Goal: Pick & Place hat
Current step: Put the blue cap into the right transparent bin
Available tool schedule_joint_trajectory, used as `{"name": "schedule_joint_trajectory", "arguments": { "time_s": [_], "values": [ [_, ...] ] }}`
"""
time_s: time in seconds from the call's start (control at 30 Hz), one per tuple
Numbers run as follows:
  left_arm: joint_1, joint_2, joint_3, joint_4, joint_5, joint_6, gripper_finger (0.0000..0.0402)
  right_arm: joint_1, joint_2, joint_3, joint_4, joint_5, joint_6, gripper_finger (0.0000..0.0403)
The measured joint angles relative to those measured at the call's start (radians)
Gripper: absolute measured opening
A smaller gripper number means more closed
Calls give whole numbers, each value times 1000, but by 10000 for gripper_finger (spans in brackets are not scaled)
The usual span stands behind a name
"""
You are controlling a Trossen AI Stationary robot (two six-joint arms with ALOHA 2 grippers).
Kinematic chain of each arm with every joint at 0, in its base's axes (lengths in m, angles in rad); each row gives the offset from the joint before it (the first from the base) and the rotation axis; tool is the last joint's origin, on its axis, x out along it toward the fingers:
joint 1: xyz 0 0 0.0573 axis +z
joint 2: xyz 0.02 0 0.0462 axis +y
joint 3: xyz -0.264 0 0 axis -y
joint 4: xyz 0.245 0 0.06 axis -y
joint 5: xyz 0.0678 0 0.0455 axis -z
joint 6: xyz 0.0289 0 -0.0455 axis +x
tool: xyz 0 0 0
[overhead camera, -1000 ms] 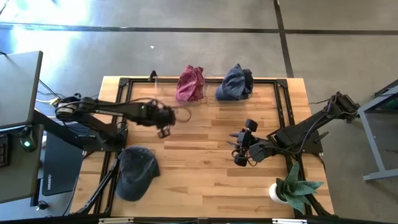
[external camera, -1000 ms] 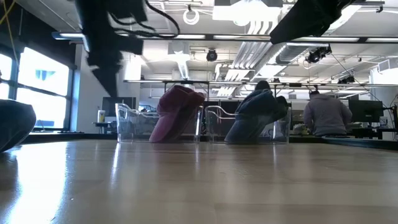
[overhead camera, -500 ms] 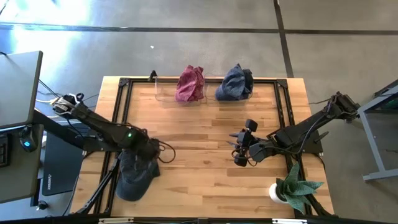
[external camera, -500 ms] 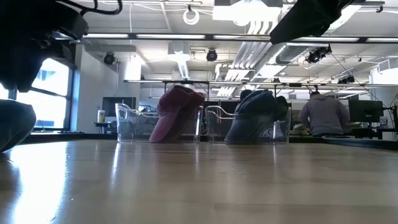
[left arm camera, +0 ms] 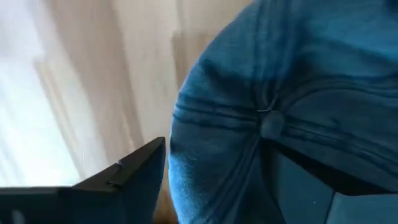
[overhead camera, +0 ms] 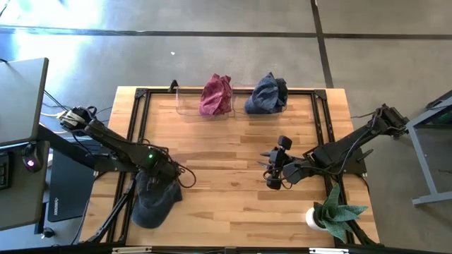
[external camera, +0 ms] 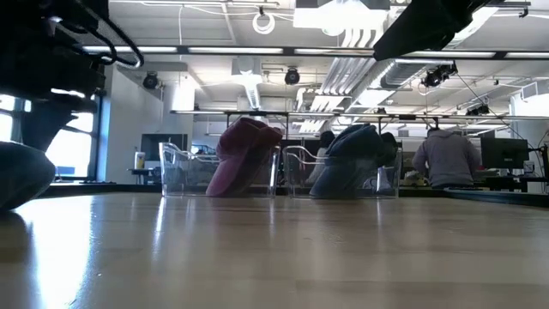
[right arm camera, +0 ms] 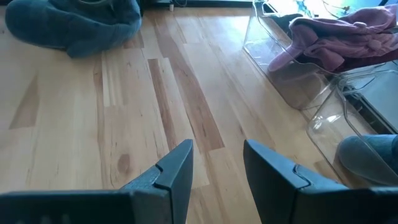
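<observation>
A dark blue-grey hat lies on its underside at the table's near left, and also shows in the low view and the right wrist view. My left gripper points down, close over the hat's far right part. In its wrist view it is open, one finger beside the crown and the other over it, near the top button. My right gripper waits open at mid-right above the wood, and nothing is between its fingers in the wrist view. My left gripper comes at the hat's crown from above, pointing down, with its fingers apart. I cannot tell whether they touch the cloth. The hat lies on the table.
At the far edge stand two clear bins, one holding a red hat and one a blue hat. A potted plant stands at the near right corner. A black frame runs along the table's edges. People sit in the room behind.
My left gripper has swung from the table's left middle toward the near left corner, has come down over the dark hat and has turned about its own axis. The hat has stayed where it was.
</observation>
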Motion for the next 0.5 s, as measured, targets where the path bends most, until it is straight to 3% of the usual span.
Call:
{"name": "schedule_joint_trajectory", "arguments": {
  "time_s": [0.13,0.37,0.43,0.5],
  "values": [
    [1,-1,0,72,22,98,194,-1,0,0,1,1,0,138],
    [1,0,10,91,82,148,22,-1,0,0,8,2,0,138],
    [1,0,47,88,55,148,12,-1,0,0,9,3,0,138],
    [0,0,110,94,-35,170,18,-1,0,0,17,5,-14,138]
  ]
}}
